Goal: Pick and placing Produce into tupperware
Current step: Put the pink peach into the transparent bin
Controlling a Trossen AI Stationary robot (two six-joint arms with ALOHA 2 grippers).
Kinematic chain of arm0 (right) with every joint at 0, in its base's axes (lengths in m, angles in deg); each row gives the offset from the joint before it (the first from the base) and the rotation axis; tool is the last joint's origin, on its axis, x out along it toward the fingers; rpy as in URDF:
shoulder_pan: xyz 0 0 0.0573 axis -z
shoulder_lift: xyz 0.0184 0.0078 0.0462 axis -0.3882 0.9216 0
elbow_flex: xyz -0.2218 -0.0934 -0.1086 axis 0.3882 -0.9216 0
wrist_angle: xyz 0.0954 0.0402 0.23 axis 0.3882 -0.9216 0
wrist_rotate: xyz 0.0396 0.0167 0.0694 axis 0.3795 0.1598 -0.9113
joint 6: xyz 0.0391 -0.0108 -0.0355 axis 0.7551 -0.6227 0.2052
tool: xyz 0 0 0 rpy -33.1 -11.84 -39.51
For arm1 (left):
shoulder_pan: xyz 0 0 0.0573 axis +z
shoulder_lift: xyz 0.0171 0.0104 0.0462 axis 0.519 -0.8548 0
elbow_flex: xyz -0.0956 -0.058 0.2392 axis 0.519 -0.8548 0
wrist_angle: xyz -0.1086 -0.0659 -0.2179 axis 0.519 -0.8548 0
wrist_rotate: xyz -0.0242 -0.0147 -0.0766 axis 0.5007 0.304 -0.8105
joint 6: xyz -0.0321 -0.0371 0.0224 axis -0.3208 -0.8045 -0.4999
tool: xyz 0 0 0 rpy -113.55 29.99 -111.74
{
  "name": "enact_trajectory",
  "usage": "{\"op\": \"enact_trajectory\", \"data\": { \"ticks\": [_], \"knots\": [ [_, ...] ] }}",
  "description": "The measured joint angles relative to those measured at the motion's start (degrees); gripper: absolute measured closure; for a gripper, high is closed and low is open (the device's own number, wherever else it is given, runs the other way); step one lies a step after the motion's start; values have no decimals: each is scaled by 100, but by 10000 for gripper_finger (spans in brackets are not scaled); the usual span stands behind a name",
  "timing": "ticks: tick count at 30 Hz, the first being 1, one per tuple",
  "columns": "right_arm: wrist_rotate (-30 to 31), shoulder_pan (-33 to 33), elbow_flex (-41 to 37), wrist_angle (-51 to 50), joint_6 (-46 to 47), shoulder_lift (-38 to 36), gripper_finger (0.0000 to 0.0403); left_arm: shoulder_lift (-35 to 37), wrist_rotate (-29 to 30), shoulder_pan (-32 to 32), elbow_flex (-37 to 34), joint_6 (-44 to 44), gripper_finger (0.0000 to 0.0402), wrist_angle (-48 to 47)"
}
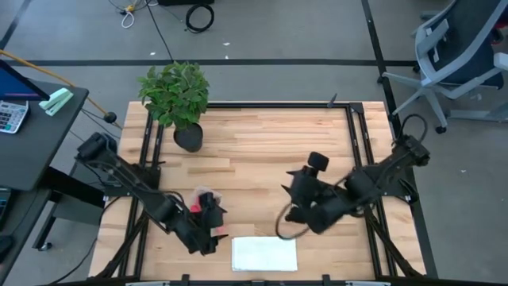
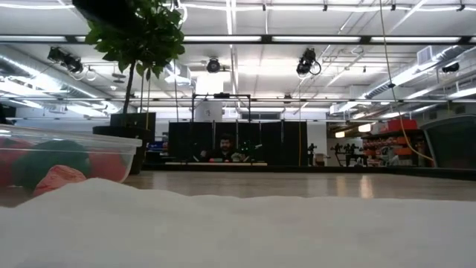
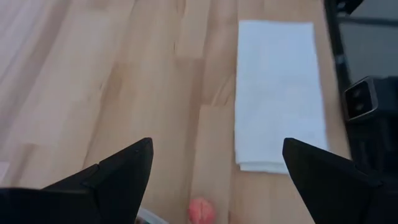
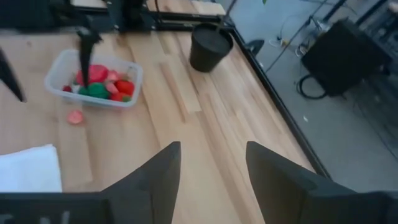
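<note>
The clear tupperware (image 4: pixel 93 78) sits on the wood near the table's left, holding red, pink and green produce (image 4: pixel 99 82); the low view shows it too (image 2: pixel 67 160). One loose pink piece (image 4: pixel 75 117) lies on the table beside the tub's near side, also visible in the left wrist view (image 3: pixel 201 210). My left gripper (image 3: pixel 217 144) is open and hovers well above that spot, by the tub (image 1: pixel 202 199). My right gripper (image 4: pixel 211 162) is open over the table's middle right (image 1: pixel 292 208), touching nothing.
A flat white sheet (image 1: pixel 264 253) lies at the near edge, between the two grippers. A leafy potted plant (image 1: pixel 178 99) stands at the far left, its dark pot (image 4: pixel 210 46) on the wood. Bare wood stretches across the table's middle and far right. A person sits far off in the room (image 2: pixel 223 149).
</note>
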Motion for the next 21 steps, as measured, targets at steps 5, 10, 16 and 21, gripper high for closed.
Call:
{"op": "enact_trajectory", "data": {
  "ticks": [5, 10, 16, 21],
  "knots": [
    [203, -310, 0, -1, 7, 31, 211, -346, 1, 2, 0, -11, 37, 2],
    [192, -472, -59, -17, 59, 44, 211, -513, 11, 145, 0, 281, 37, 13],
    [184, -547, -204, -52, 61, 45, 210, -531, 25, 380, 2, 282, 37, 24],
    [186, -542, -409, -55, 200, 51, 210, -531, -177, 560, 2, 315, 37, -64]
  ]
}}
